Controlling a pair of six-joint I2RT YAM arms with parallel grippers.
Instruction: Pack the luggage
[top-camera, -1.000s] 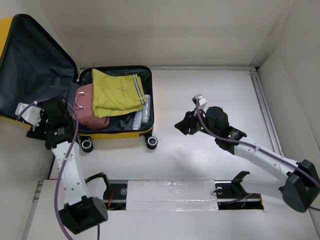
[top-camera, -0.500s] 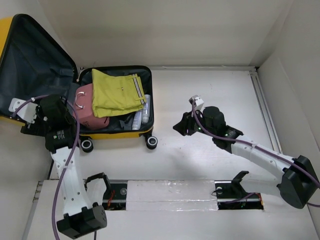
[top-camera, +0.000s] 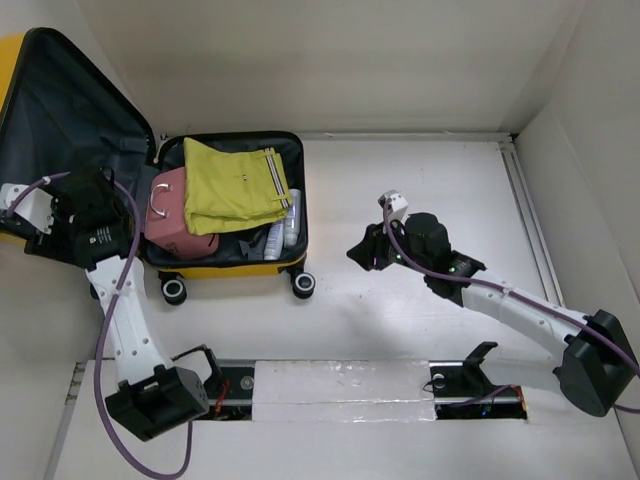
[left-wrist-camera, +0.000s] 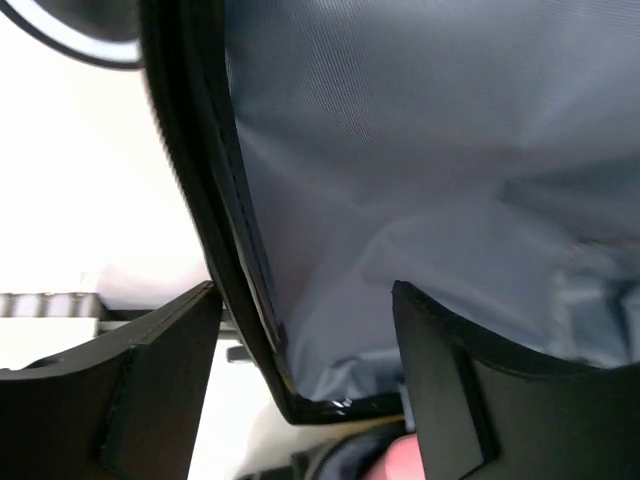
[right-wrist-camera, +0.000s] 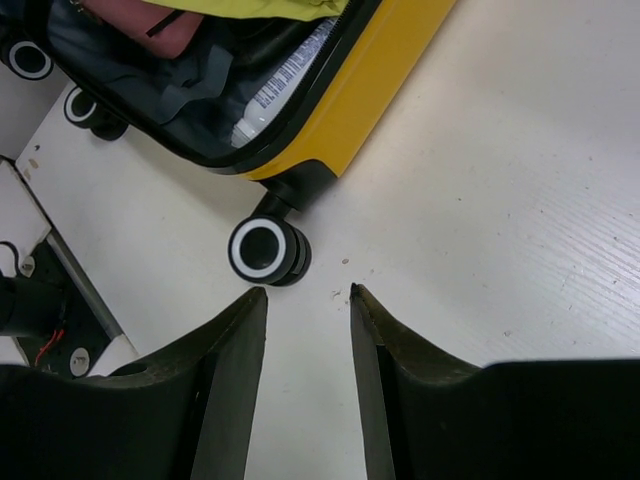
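The yellow suitcase (top-camera: 225, 268) lies open at the far left, its lid (top-camera: 70, 130) raised, showing dark grey lining. Its base holds a folded yellow garment (top-camera: 235, 185), a pink case (top-camera: 170, 220) and bottles (top-camera: 285, 225). My left gripper (top-camera: 112, 205) is open at the lid's near edge. In the left wrist view the lid's black rim (left-wrist-camera: 215, 200) runs between the spread fingers of that gripper (left-wrist-camera: 303, 290), with lining (left-wrist-camera: 420, 150) behind. My right gripper (top-camera: 362, 250) is open and empty over the table. In the right wrist view it (right-wrist-camera: 308, 292) hangs just right of a black wheel (right-wrist-camera: 268, 250) below the yellow shell (right-wrist-camera: 370, 80).
White walls close in the table at the back and right. A rail (top-camera: 525, 200) runs along the right side. The arm bases and cables sit on a strip (top-camera: 340, 385) at the near edge. A second wheel (top-camera: 174, 290) sticks out at the suitcase's near left.
My left arm has swung left and away, bringing its gripper to the lid's edge. My right gripper has barely moved.
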